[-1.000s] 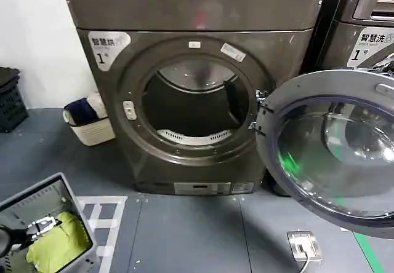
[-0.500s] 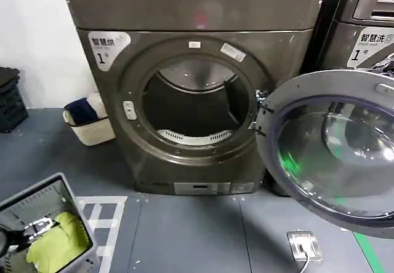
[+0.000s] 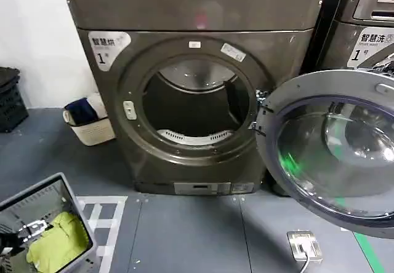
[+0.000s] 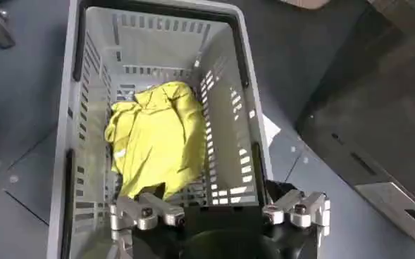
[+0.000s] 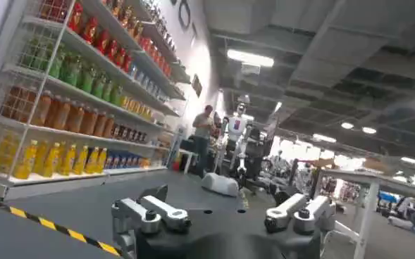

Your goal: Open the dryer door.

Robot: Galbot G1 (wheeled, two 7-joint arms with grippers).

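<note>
The dryer (image 3: pixel 197 101) stands square ahead, drum mouth wide open and dark inside, and the dryer door (image 3: pixel 329 147) is swung fully out to the right, hinged at the machine's right edge, its grey inner side and glass window facing the head camera. Just behind it sits the neighbouring machine (image 3: pixel 363 33). Down at lower left, a grey basket (image 3: pixel 43 199) rests on the floor with a yellow-green cloth (image 3: pixel 55 242) lying in it. The left gripper (image 4: pixel 218 211) hangs above that basket's near rim, fingers spread apart and holding nothing. The right gripper (image 5: pixel 221 211) points off toward store shelves (image 5: pixel 73 84) of bottles, fingers likewise parted and empty. A small cream basket (image 3: pixel 92 125) sits by the wall.
</note>
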